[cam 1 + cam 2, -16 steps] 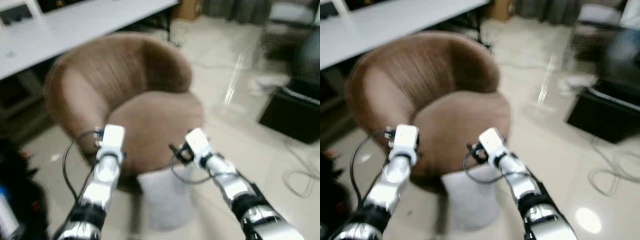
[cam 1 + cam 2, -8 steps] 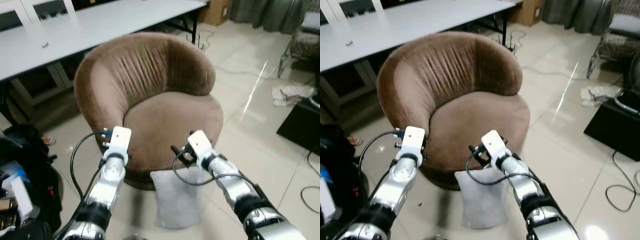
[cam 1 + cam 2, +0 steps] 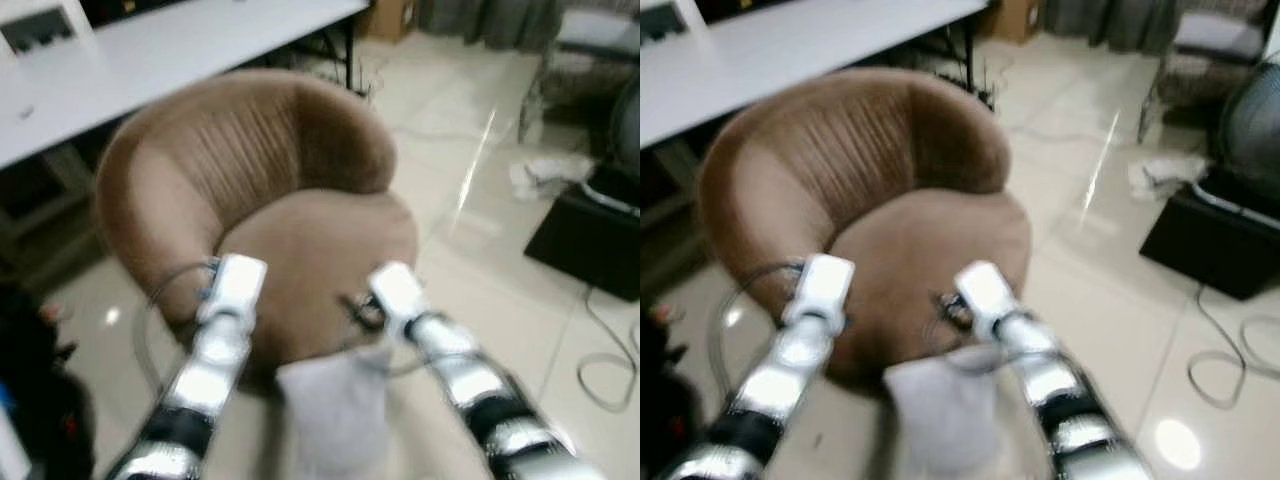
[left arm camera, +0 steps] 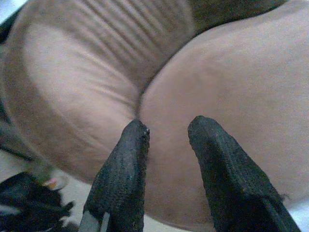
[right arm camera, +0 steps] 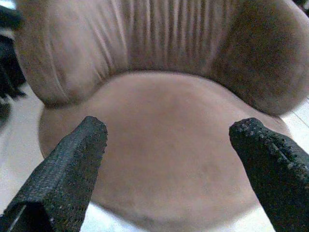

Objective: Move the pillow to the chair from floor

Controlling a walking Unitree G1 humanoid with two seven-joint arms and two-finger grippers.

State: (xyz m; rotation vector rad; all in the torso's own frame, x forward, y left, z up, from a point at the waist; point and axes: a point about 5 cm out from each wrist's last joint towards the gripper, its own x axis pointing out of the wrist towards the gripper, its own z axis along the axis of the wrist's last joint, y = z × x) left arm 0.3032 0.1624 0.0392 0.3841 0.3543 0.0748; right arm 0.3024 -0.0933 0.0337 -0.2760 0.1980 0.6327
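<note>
A: Where is the pillow (image 3: 335,415)?

B: On the pale tiled floor (image 3: 470,270), upright against the front edge of the brown chair (image 3: 250,190), low in the head views between the two arms. It is blurred, so I cannot tell whether it touches the chair's base.

A: And the grippers?

B: Both are raised over the front of the seat. The left gripper (image 4: 166,130) has its two black fingers apart by a narrow gap with nothing between them, pointing at the seam where the seat meets the backrest. The right gripper (image 5: 169,133) is spread wide and grasps nothing, aimed at the middle of the seat cushion.

A: What room is there around the chair?

B: The seat is bare. Behind the backrest runs the edge of a long white table (image 3: 150,50), near the chair. On the robot's right the tiles lie open up to a black box (image 3: 1215,245) with a cable (image 3: 1230,350) looping beside it, well apart from the chair. A dark heap (image 3: 25,400) sits at the left edge.

A: Do the wrist views add anything?

B: They give the ribbed folds of the backrest and the rounded front rim of the seat close up, while the head views give the pillow and the floor around it
</note>
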